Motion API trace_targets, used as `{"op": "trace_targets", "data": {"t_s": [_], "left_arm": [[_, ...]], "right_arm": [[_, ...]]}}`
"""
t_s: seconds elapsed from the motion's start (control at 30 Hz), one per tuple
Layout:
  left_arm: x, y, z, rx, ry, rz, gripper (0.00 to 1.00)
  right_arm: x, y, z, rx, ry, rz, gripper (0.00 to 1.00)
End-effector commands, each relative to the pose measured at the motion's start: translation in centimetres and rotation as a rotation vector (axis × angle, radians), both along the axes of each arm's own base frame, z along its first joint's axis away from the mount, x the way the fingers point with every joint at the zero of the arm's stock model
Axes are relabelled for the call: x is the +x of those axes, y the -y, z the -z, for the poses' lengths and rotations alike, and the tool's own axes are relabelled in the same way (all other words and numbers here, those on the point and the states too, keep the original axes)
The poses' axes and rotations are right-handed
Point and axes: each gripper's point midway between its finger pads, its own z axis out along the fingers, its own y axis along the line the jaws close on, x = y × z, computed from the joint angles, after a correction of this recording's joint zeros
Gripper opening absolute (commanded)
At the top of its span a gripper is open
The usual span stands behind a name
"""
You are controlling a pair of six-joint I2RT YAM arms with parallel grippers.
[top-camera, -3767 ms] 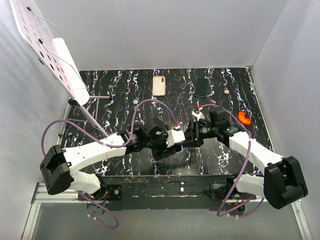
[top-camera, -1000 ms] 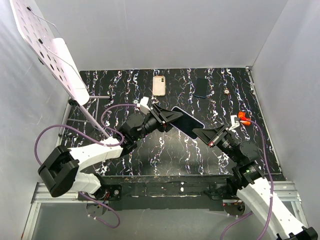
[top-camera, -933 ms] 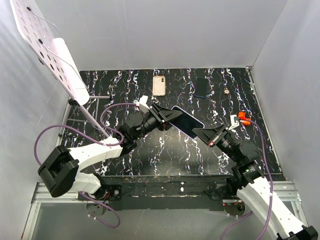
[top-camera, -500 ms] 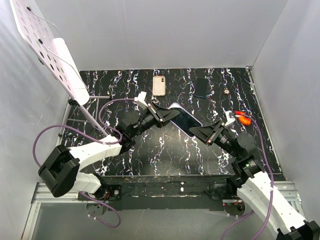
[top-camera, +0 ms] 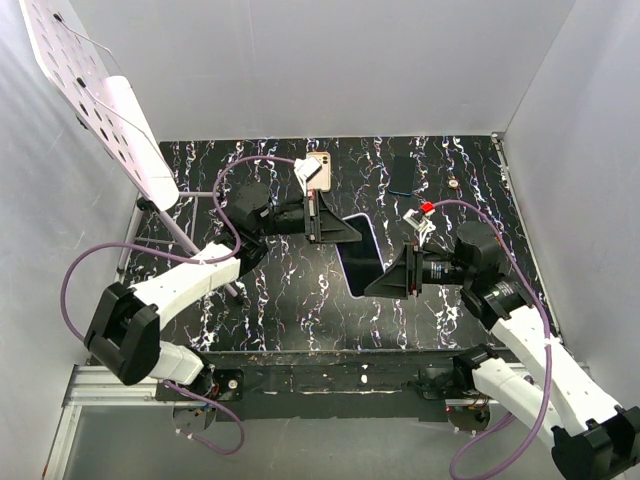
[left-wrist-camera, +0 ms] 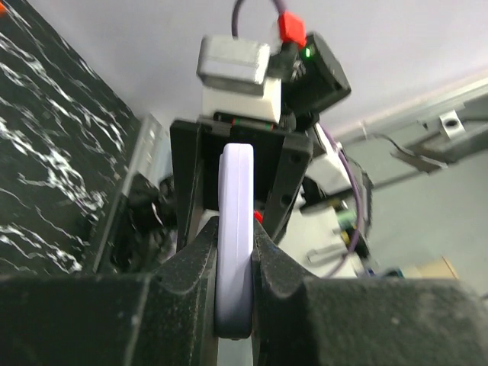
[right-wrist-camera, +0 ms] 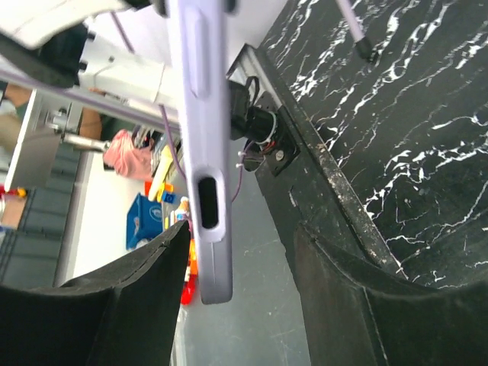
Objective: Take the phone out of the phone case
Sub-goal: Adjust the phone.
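Left pincer (left-wrist-camera: 235, 252) pinches the lavender phone case (top-camera: 362, 255), held above the counter (top-camera: 470, 170). Right pincer (top-camera: 373, 289) is spread around the case's near end.

Two arms, left arm (top-camera: 185, 288) and right arm (top-camera: 530, 335), one gripper apiece: left gripper (top-camera: 352, 234), right gripper (top-camera: 375, 288). One lavender phone case (left-wrist-camera: 235, 229) between them. Two flat pieces along the far edge: one pale phone (top-camera: 318, 172), one dark slab (top-camera: 403, 175). Two small round bits: one ring (top-camera: 272, 201) left of centre, one disc (top-camera: 454, 183) toward the far right corner. One perforated white board (top-camera: 95, 95) over the far left corner.
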Motion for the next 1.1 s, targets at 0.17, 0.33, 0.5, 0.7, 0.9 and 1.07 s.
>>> {"op": "trace_targets", "data": {"t_s": [0.17,0.33,0.5,0.7,0.9,1.07], "left_arm": [[-3.9,-0.9,-1.3,-0.011,0.018,0.255,0.00],[-3.5,-0.6,-1.9,-0.022,0.014,0.237,0.00],[-2.8,-0.2,-2.4,-0.017,0.010,0.220,0.00],[-2.1,0.0,-3.0,-0.014,-0.016,0.179,0.00],[-2.2,-0.2,-2.6,-0.031,-0.062,0.165,0.28],[-2.9,0.1,-2.3,-0.044,-0.072,0.167,0.31]], "right_arm": [[-2.3,-0.4,-3.2,0.194,0.139,-0.157,0.54],[-2.2,-0.7,-4.1,0.228,0.172,-0.123,0.50],[-2.1,-1.1,-4.2,0.230,0.164,-0.117,0.49],[-1.7,-1.9,-4.1,0.233,0.153,-0.100,0.25],[0.6,-2.0,-3.9,0.249,0.142,0.054,0.01],[0.7,-1.8,-5.4,0.321,0.161,0.076,0.01]]}}
